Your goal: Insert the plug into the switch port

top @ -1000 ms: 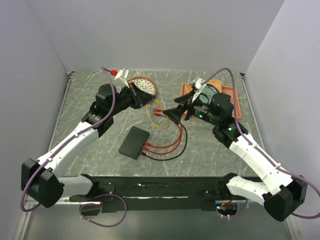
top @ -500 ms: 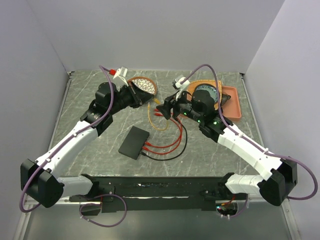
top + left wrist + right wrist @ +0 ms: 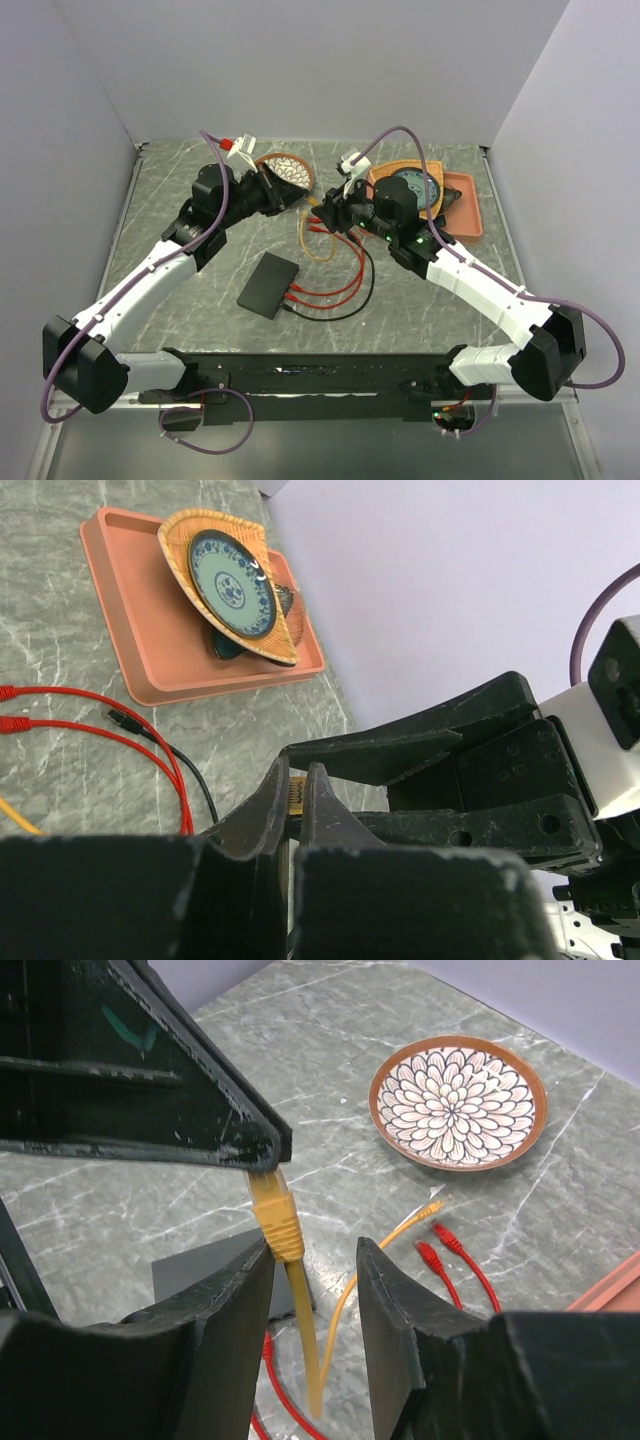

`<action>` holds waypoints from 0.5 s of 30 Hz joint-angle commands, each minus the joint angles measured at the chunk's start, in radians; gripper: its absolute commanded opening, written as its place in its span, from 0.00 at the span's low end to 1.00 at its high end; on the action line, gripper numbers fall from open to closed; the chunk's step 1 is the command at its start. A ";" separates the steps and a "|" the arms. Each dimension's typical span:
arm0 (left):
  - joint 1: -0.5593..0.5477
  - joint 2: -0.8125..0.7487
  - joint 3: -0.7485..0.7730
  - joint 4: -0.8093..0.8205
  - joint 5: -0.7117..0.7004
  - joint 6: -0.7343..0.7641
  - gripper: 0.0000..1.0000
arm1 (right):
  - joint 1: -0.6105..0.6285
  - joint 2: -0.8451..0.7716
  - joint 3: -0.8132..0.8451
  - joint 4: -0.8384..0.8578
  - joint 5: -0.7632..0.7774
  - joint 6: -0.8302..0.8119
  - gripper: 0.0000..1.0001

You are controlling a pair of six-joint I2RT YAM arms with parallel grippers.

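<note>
Overhead, two robot arms meet above the far half of a grey marbled bench (image 3: 170,220). The left claw (image 3: 297,805) is pinched tight on a yellow plug (image 3: 272,1210), gripping its front end so the yellow boot and yellow cable (image 3: 303,1330) hang down below the fingertips. The right claw (image 3: 315,1260) is half open, with one finger on each side of that hanging cable. The plug's boot lies against one finger, and a clear gap shows before the other.

The switch (image 3: 267,285), a flat black box, lies on the bench nearer the arm bases, well apart from both claws and below the raised plug. Red cables (image 3: 335,290) and a black cable (image 3: 362,290) run into its right-hand edge and loop out to the right. Two loose red plugs (image 3: 435,1250) lie on the bench past the claws.

A brown-rimmed plate (image 3: 457,1100) with a petal pattern sits at the far side. To the right, an orange tray (image 3: 130,640) holds a blue patterned dish (image 3: 230,580), propped at a tilt.
</note>
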State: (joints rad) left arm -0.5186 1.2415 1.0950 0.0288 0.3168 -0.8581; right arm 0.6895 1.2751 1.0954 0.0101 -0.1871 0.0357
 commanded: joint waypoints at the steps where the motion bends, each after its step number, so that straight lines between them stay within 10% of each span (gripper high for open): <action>1: -0.001 0.012 0.046 0.031 0.042 0.001 0.01 | 0.008 0.010 0.060 0.068 -0.003 0.012 0.46; 6: 0.000 0.026 0.043 0.034 0.047 0.002 0.01 | 0.007 0.010 0.057 0.080 -0.014 0.018 0.43; 15: 0.002 0.024 0.048 0.033 0.050 0.004 0.01 | 0.007 0.038 0.086 0.047 -0.009 0.024 0.08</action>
State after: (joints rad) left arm -0.5144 1.2747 1.0992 0.0326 0.3393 -0.8547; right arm 0.6979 1.2957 1.1080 0.0250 -0.2153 0.0547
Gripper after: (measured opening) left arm 0.049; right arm 0.162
